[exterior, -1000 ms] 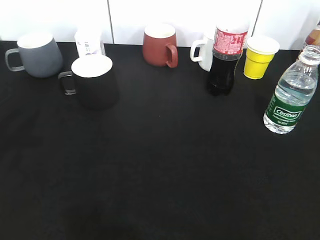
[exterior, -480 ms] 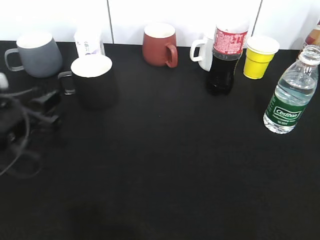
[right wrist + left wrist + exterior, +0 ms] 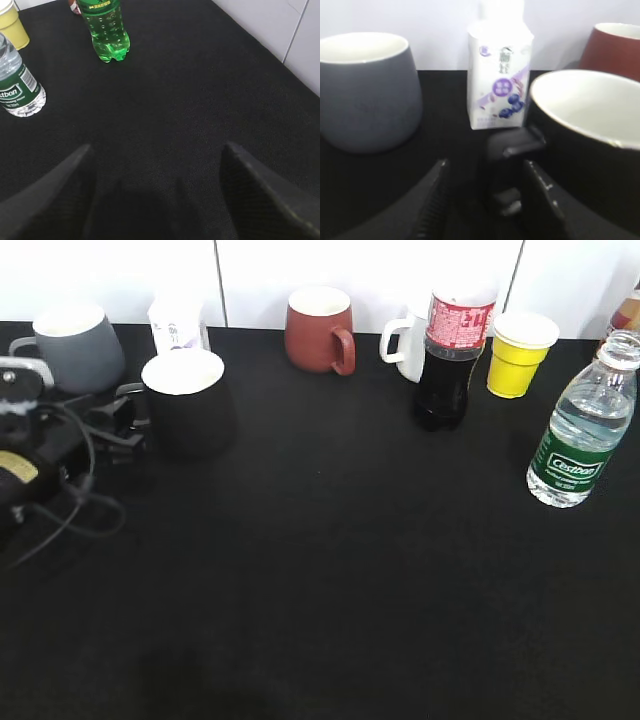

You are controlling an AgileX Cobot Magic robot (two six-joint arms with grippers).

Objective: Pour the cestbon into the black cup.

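Observation:
The Cestbon bottle, clear with a green label and no cap visible, stands upright at the right of the table; it also shows at the left edge of the right wrist view. The black cup with a white inside stands at the left, and shows in the left wrist view. My left gripper is open with its fingers either side of the cup's black loop handle. My right gripper is open and empty above bare cloth, out of the exterior view.
A grey mug and a white carton stand behind the left gripper. A red-brown mug, a white mug, a cola bottle and a yellow cup line the back. A green bottle stands beyond the Cestbon.
My left arm has come into view from the left and moved right and back toward the black cup, so its fingers now flank the handle. The bottle and cups have not moved.

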